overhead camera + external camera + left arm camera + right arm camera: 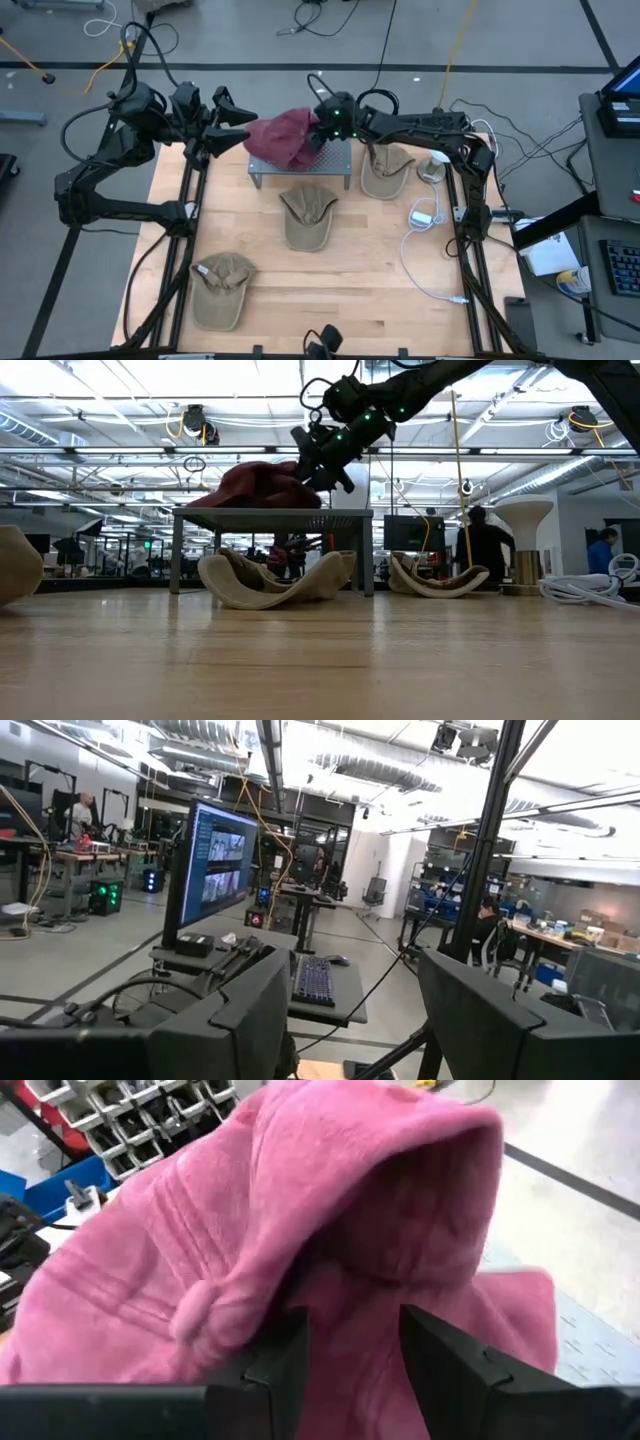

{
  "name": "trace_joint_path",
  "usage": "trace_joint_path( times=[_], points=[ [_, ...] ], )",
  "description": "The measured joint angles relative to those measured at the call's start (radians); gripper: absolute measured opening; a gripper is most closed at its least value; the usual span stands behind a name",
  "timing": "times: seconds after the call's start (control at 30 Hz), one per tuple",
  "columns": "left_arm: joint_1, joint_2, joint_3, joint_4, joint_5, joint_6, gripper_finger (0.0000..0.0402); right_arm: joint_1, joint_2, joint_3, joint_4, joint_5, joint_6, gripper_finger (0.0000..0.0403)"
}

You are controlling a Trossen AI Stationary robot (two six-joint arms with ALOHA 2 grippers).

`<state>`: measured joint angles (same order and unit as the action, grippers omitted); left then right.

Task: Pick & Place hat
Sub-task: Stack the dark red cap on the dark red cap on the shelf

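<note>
A dark pink hat lies bunched on top of a small grey metal stand at the table's far middle; the low view shows the hat resting on the stand's flat top. My right gripper reaches in from the table's right and is closing on the side of the hat facing it. My left gripper hangs in the air to the left of the stand, raised and open, with nothing between its fingers. My right gripper has a soft fold of the hat's cloth between its two fingers, on the hat's right side. The fingers come slanting down from the table's right. The hat still lies on the stand's top, humped up above the fingers.
Three tan caps lie on the wood: one in front of the stand, one to its right, one at the near left. A white cable with an adapter and a pale mushroom-shaped form are at the right. Bare wood lies near the front.
</note>
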<state>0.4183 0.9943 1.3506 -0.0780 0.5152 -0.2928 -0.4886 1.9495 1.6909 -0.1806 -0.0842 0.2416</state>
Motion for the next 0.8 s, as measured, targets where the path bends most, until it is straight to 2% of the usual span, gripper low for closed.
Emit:
trace_joint_path(
  times=[0.33,0.53,0.7,0.8],
  points=[
    [0.000,0.000,0.000,0.000,-0.019,0.002,0.0228,0.000,0.000,0.000,-0.005,-0.023,-0.041,0.0143],
    [0.000,0.000,0.000,-0.022,-0.054,0.020,0.0228,-0.012,-0.016,-0.001,-0.099,0.006,0.004,0.0141],
    [0.000,0.000,0.000,-0.170,-0.215,0.132,0.0228,-0.015,-0.065,0.000,-0.154,0.005,0.023,0.0138],
    [0.000,0.016,0.001,-0.245,-0.355,0.154,0.0228,-0.010,-0.104,0.000,-0.234,0.003,0.035,0.0135]
  ],
)
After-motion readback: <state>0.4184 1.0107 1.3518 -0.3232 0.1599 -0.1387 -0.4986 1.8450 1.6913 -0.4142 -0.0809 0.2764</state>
